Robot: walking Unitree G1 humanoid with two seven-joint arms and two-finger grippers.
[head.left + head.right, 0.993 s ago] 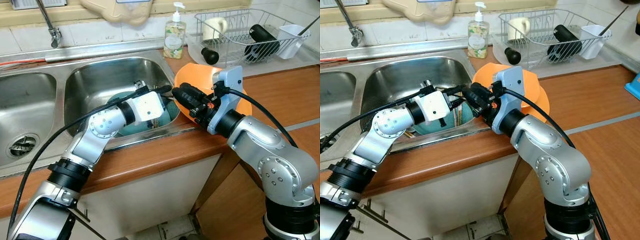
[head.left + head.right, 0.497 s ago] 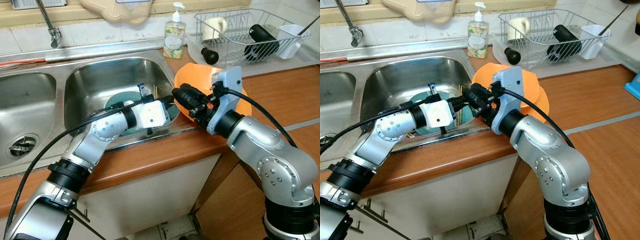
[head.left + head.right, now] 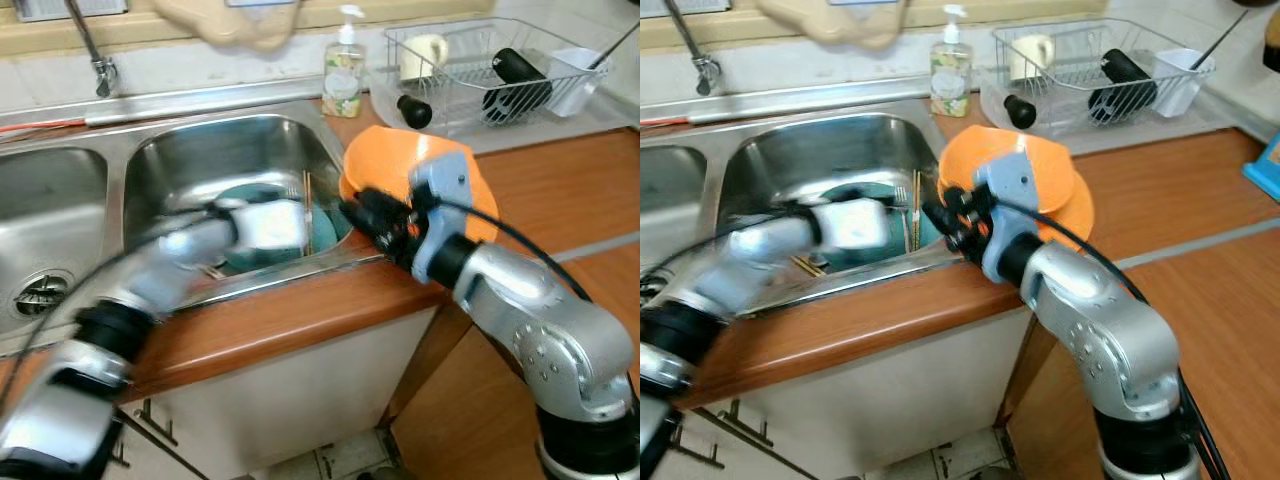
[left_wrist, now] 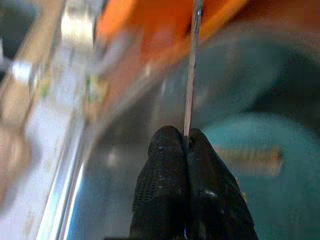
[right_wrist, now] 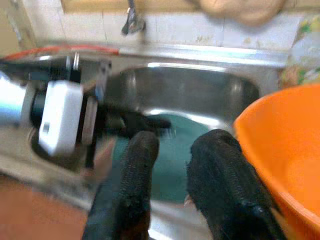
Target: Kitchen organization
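A teal plate (image 3: 327, 232) lies in the right basin of the steel sink (image 3: 190, 150). My left gripper (image 4: 182, 137) is shut on a thin metal utensil (image 4: 191, 75), low over that plate; the arm is motion-blurred, its white wrist (image 3: 265, 222) just left of the chopsticks in the basin. An orange bowl (image 3: 400, 165) sits tilted on the counter at the sink's right rim. My right gripper (image 5: 180, 145) hovers at the bowl's left edge, over the sink rim, open with nothing between its fingers (image 5: 220, 185).
A wire dish rack (image 3: 480, 70) with a mug, a black bottle and a white cup stands at the back right. A soap bottle (image 3: 343, 62) is behind the bowl. The faucet (image 3: 95, 60) and left basin (image 3: 40, 290) lie left. Wooden counter (image 3: 560, 190) extends right.
My left arm has swung back toward the left and down into the basin, blurring, with the metal utensil held. My right gripper edged slightly lower; the bowl stays put.
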